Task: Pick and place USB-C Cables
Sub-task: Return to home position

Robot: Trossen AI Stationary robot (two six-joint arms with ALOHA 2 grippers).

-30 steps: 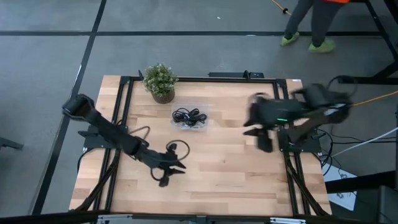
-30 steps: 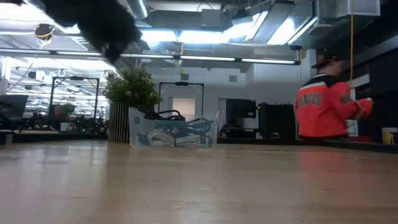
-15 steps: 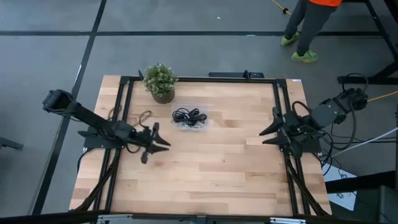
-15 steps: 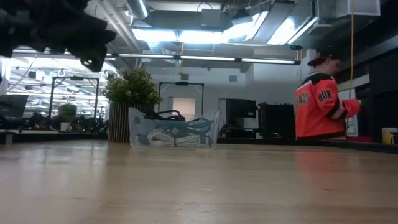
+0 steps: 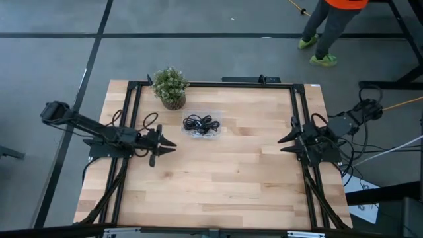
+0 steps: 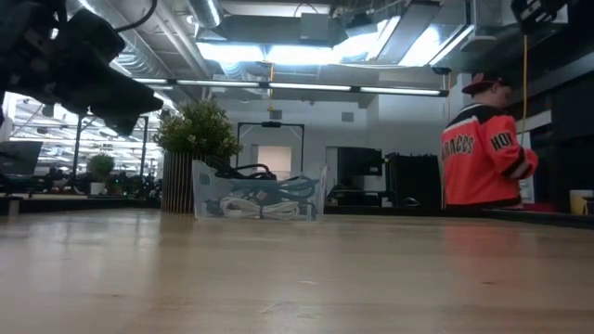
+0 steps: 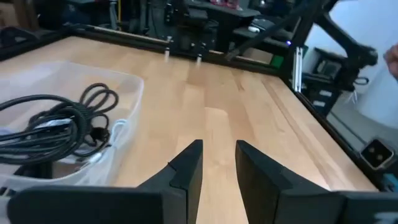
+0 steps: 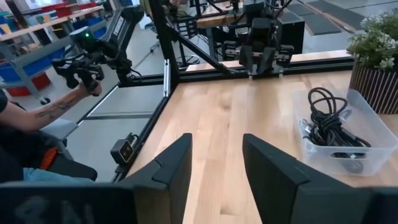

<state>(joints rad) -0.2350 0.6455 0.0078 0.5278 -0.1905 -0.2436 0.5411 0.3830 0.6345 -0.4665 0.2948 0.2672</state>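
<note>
Both arms sit at the worktop's (image 5: 231, 178) sides, grippers empty.
Left gripper (image 5: 165, 143) by the left edge, right gripper (image 5: 284, 141) by the right edge, each pointing inward with fingers parted; clear bin (image 5: 215, 133) near the back edge holds the cables (image 5: 201, 123).

One table (image 5: 231, 172), one clear bin (image 7: 129, 115) and one potted plant (image 5: 170, 86) are counted, with a left arm (image 5: 99, 130) and a right arm (image 5: 327, 132). The cables (image 5: 200, 123) are tangled beyond counting.
</note>
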